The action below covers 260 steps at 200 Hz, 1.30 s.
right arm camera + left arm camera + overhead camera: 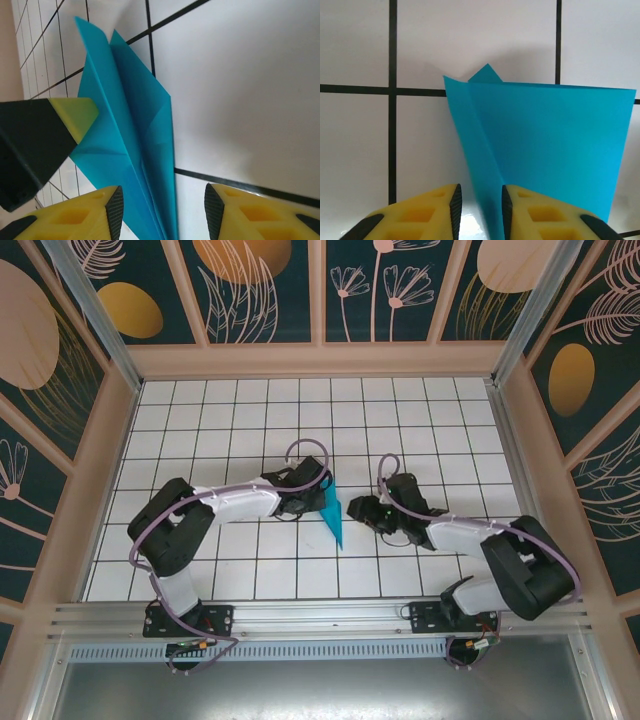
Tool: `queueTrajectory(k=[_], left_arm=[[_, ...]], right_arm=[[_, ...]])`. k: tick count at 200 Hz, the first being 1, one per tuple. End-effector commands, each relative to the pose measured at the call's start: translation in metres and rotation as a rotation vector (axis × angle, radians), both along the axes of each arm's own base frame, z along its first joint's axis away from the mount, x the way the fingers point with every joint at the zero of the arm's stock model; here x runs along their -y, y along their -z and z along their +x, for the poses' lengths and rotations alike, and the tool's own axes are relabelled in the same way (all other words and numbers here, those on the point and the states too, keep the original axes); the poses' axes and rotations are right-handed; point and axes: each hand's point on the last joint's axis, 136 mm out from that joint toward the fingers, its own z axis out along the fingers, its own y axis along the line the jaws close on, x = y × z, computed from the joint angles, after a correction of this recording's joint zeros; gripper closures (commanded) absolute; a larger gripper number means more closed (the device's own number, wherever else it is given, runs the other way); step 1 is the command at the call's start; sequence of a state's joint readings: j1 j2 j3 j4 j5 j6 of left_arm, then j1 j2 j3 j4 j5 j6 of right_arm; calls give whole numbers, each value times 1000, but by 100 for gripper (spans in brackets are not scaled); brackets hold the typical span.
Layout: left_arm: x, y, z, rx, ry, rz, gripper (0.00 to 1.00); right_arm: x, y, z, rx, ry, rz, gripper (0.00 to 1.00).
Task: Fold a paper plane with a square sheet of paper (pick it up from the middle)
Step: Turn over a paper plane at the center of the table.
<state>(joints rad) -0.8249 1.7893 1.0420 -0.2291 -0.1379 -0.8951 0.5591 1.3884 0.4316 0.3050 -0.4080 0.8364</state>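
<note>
Left end effector [478, 200] is barely parted, the paper plane [545, 145] fold between its fingers. Right end effector [164, 205] is half open just to the right of the paper. White gridded table [250, 420], floral walls [260, 290] beyond.

Three cameras, one high and two close, all trained on the folded teal paper [333, 515].

Top external: fixed above and behind the arm bases, facing down and forward over the tiled desk [250, 420] to the patterned back wall [270, 290], far enough back to take in both arms whole. Left wrist: set just behind the left end effector [479, 200], facing almost squarely down at the tiles, very near the paper. Right wrist: set just behind the right end effector [160, 205], equally near but slanted across the desk, facing the paper from the other side. Shared by all three: the paper and the tiles around it.
</note>
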Motion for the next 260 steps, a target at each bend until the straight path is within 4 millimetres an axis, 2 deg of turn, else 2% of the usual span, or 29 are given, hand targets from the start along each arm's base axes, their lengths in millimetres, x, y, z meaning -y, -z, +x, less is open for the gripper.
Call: queueTrajectory(k=[1, 24, 60, 65, 109, 171, 231, 260], left_arm=[[-10, -11, 1, 29, -22, 6, 70], [-12, -15, 1, 45, -20, -5, 71], [-18, -8, -2, 38, -27, 13, 72], [-17, -18, 0, 56, -27, -7, 71], [-14, -18, 0, 55, -22, -16, 71], [-13, -16, -1, 52, -16, -22, 72], [-12, -19, -1, 55, -17, -27, 72], [-10, -30, 2, 79, -14, -50, 72]], right_arm=[[-22, -18, 11, 64, -71, 53, 49], [-33, -15, 9, 61, -121, 44, 48], [-41, -7, 9, 43, -155, 34, 48], [-43, -7, 8, 44, -165, 38, 48], [-55, -8, 3, 52, -227, 54, 48], [-61, 7, 1, 39, -260, -20, 49], [-59, 27, 0, 34, -284, -159, 61], [-59, 37, -1, 28, -300, -239, 69]])
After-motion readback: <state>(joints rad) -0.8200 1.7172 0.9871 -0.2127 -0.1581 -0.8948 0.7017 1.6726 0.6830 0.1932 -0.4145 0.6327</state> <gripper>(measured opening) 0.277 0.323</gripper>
